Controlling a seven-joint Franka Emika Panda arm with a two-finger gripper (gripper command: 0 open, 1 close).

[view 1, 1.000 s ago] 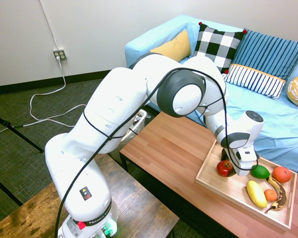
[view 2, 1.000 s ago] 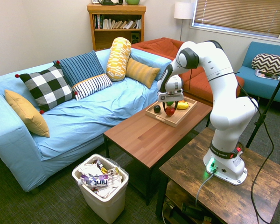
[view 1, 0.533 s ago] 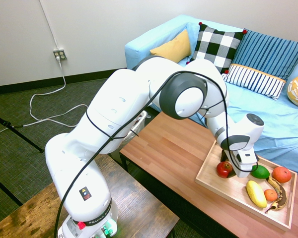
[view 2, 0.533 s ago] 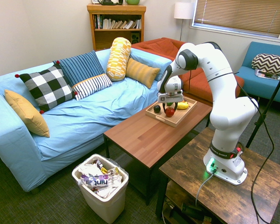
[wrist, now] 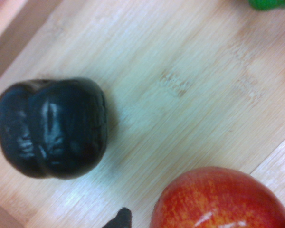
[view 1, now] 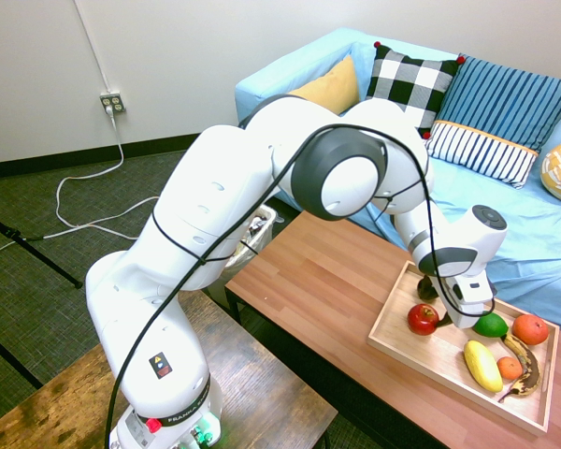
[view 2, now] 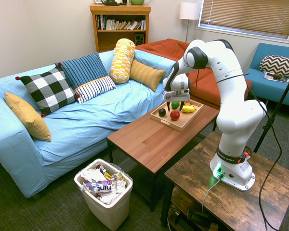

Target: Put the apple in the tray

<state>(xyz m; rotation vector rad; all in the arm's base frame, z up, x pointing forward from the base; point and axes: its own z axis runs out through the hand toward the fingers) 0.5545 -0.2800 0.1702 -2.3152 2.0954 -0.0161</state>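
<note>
Now the apple (view 2: 175,115) sits just below the empty, wide-open claw (view 2: 174,109), inside the tray (view 2: 182,126).

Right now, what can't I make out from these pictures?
- Apple: the wrist view's bottom edge cuts off part of it.
- Green fruit: the wrist view's top edge cuts off most of it.
- Dark fruit: too small in the second exterior view to show its grooves.
- Bookshelf books: titles too small in the second exterior view.
</note>
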